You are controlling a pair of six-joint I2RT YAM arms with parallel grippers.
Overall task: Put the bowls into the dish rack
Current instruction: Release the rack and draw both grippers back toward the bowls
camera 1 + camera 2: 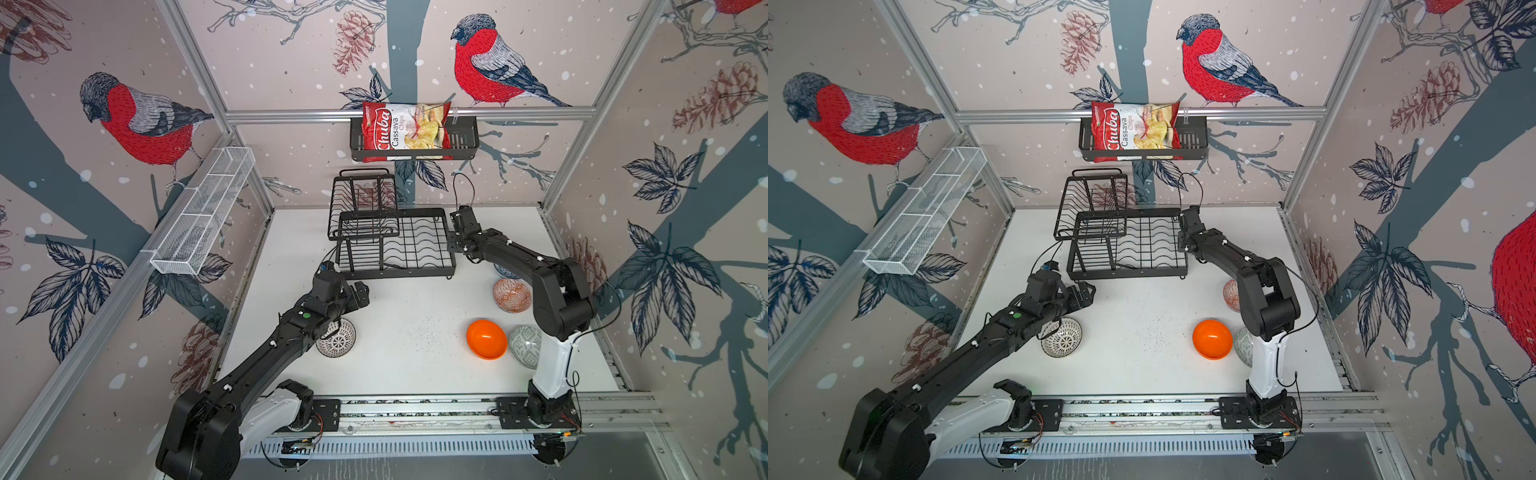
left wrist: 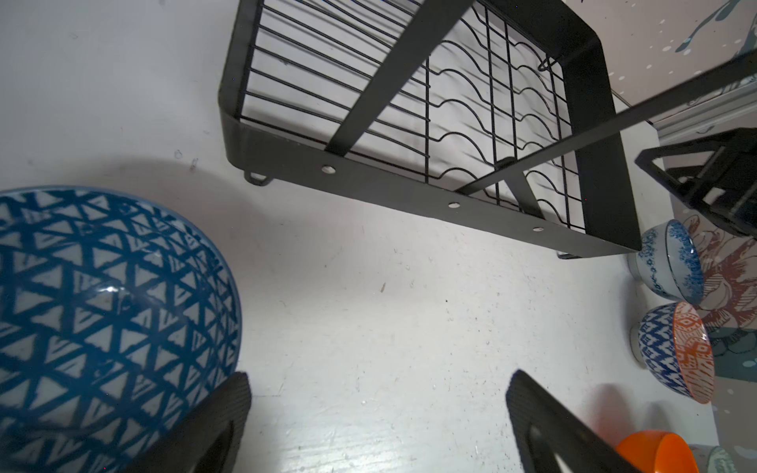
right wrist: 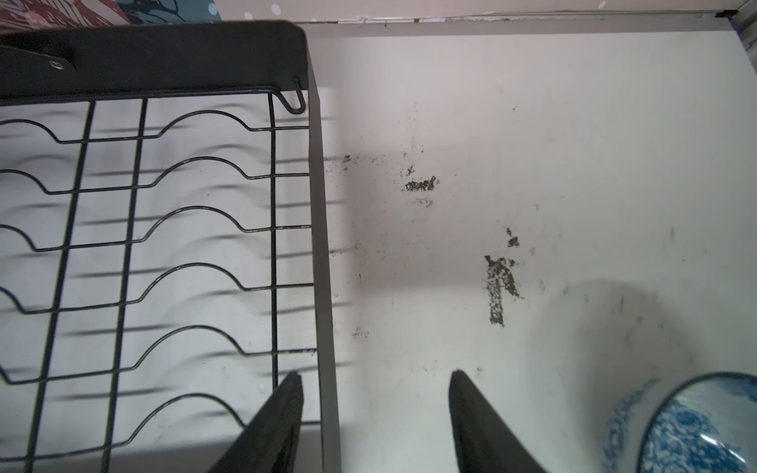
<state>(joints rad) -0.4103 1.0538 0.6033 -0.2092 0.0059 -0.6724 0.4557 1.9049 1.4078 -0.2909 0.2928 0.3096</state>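
Observation:
The black wire dish rack (image 1: 395,272) stands at the back centre with nothing in it. My right gripper (image 1: 455,232) is open, its jaws either side of the rack's right rim (image 3: 323,245) and holding nothing; the blue-white floral bowl (image 3: 692,430) lies close by. My left gripper (image 2: 379,374) hangs open over bare table in front of the rack, with the dark blue geometric bowl (image 2: 102,319) beside one finger. On the table lie the black-white radial bowl (image 1: 336,338), orange bowl (image 1: 486,338), grey-green bowl (image 1: 525,347) and orange-white patterned bowl (image 1: 512,295).
A black slatted basket (image 1: 465,141) with a chips bag (image 1: 405,131) hangs on the back wall above the rack. A long white mesh basket (image 1: 203,216) is fixed to the left wall. The right arm's elbow (image 1: 561,299) stands over the bowls on the right.

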